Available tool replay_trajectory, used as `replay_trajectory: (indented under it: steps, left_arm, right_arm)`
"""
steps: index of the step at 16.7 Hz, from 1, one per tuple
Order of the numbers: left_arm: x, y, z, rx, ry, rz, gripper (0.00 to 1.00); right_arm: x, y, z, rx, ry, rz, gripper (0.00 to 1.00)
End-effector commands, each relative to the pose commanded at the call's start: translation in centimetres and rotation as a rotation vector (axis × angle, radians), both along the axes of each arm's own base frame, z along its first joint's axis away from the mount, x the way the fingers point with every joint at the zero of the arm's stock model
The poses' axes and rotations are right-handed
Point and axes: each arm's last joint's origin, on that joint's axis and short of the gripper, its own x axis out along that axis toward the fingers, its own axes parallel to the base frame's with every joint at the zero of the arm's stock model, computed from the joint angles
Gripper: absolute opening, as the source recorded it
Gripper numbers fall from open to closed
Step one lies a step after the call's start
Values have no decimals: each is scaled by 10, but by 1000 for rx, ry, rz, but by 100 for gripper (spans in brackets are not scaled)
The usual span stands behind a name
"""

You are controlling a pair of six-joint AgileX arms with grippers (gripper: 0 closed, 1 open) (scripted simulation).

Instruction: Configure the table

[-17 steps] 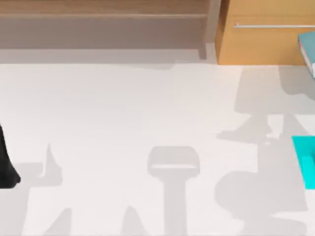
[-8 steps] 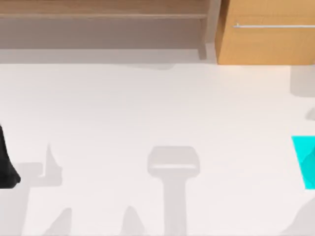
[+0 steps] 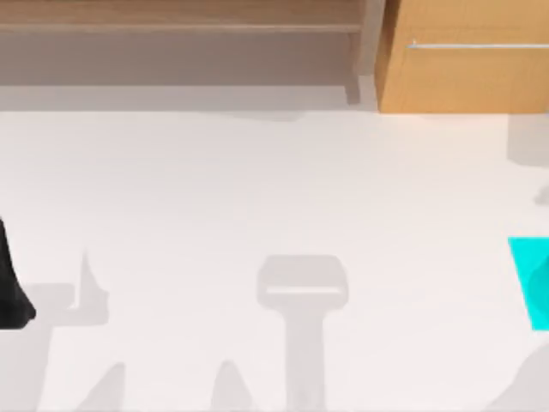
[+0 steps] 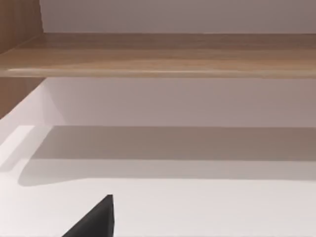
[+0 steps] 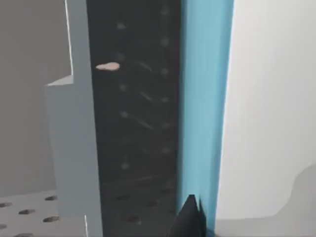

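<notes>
Left arm's black body [image 3: 10, 287] low at the left edge of the large flat white matte table [image 3: 257, 197], which spans the view below the brown wooden shelf [image 3: 180, 26]; state of either arm's fingers cannot be told.

Matte black left arm [image 3: 10, 287], tapering and rounded at the end. Black wedge-shaped fingertips [image 4: 94, 221]; another dark pointed fingertip [image 5: 188, 218] on the right wrist.
</notes>
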Motion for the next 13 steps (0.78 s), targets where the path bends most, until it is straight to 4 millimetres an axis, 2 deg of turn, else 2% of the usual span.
replay_trajectory:
  steps: [7, 10, 13]
  left_arm:
    - [0, 0, 0, 0, 0, 0, 100]
    - [0, 0, 0, 0, 0, 0, 100]
    - [0, 0, 0, 0, 0, 0, 100]
  right_arm:
    - [25, -2, -4, -2, 0, -1, 0]
    - [25, -2, -4, -2, 0, -1, 0]
    - [25, -2, -4, -2, 0, -1, 23]
